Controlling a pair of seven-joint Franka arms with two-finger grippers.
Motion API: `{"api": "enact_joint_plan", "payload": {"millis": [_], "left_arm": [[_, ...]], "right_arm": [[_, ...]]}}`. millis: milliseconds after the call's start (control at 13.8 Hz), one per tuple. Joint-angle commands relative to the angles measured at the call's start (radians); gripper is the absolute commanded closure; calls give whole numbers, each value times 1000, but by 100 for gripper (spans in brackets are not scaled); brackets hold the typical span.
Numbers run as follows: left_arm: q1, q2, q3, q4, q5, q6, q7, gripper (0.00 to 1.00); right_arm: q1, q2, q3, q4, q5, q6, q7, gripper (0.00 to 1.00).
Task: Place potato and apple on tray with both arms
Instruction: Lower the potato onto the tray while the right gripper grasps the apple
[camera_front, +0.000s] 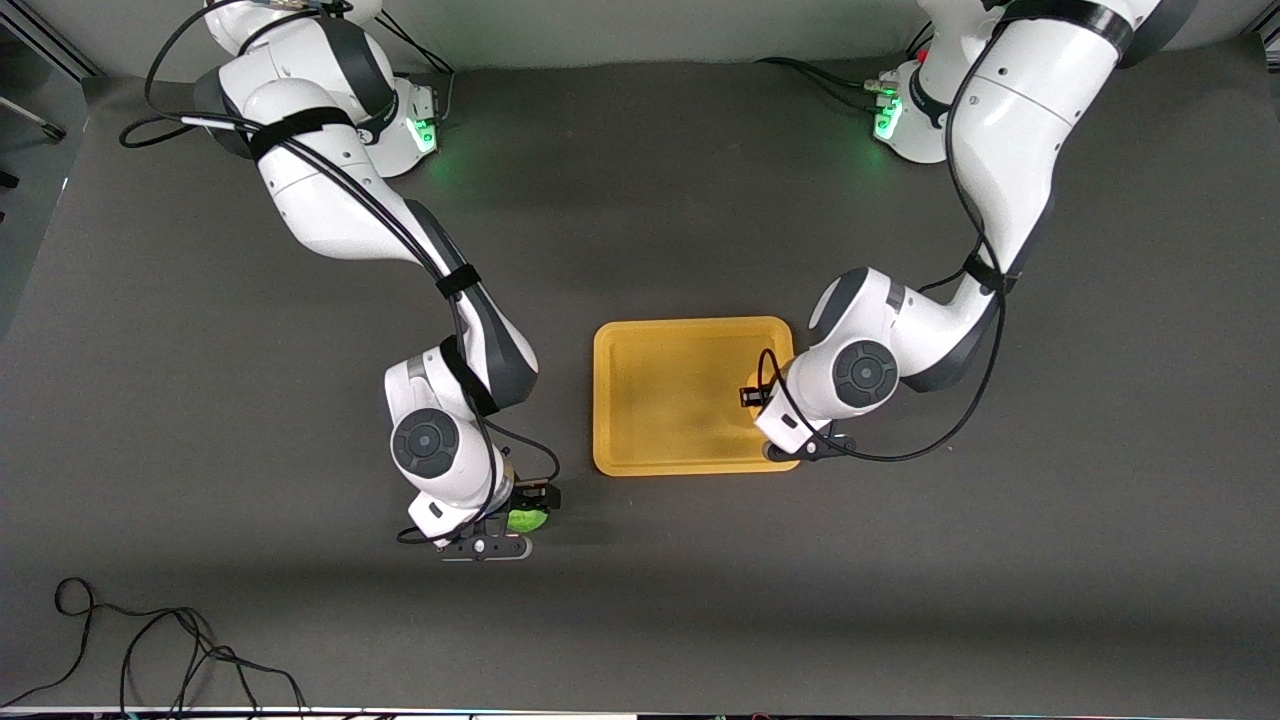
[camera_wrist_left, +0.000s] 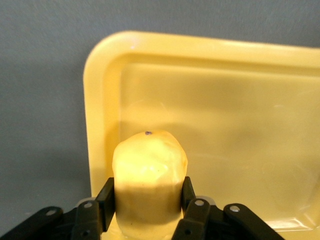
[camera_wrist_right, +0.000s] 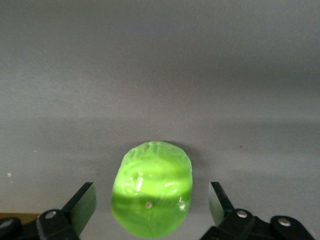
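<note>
— Well, from the front, what could go wrong?
— The apple (camera_front: 527, 519) sits on the desk (camera_front: 700, 600) nearer the camera than the tray (camera_front: 615, 400); it could roll off if the right gripper (camera_front: 520, 520) closes off-centre.
— And the left wrist view?
— The left gripper (camera_wrist_left: 148, 202) pinches the potato (camera_wrist_left: 149, 175) over the tray, near one side; released there, it might catch the rim.
— The right wrist view?
— The right gripper (camera_wrist_right: 152, 202) is spread wide, its fingers (camera_wrist_right: 82, 202) clear of the apple (camera_wrist_right: 152, 197).
</note>
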Motion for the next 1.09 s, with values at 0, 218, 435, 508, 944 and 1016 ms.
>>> {"api": "enact_joint_plan", "payload": {"millis": [0, 218, 435, 508, 944, 1016], "left_arm": [[-26, -7, 18, -15, 7, 13, -26, 61], [-26, -2, 18, -17, 9, 10, -26, 56], [-24, 7, 19, -15, 12, 11, -26, 54], [-23, 7, 19, -15, 12, 11, -25, 45], [-14, -23, 18, -14, 21, -27, -26, 1], [-9, -43, 19, -5, 21, -70, -26, 1]], "right_arm": [[2, 14, -1, -1, -16, 22, 22, 28], [2, 5, -1, -16, -12, 20, 30, 63], [-3, -36, -1, -16, -10, -3, 28, 67], [-4, -59, -3, -16, -10, -42, 25, 67], [-23, -211, -6, -15, -10, -199, 13, 67], [-24, -234, -6, -15, -10, -228, 13, 67]]}}
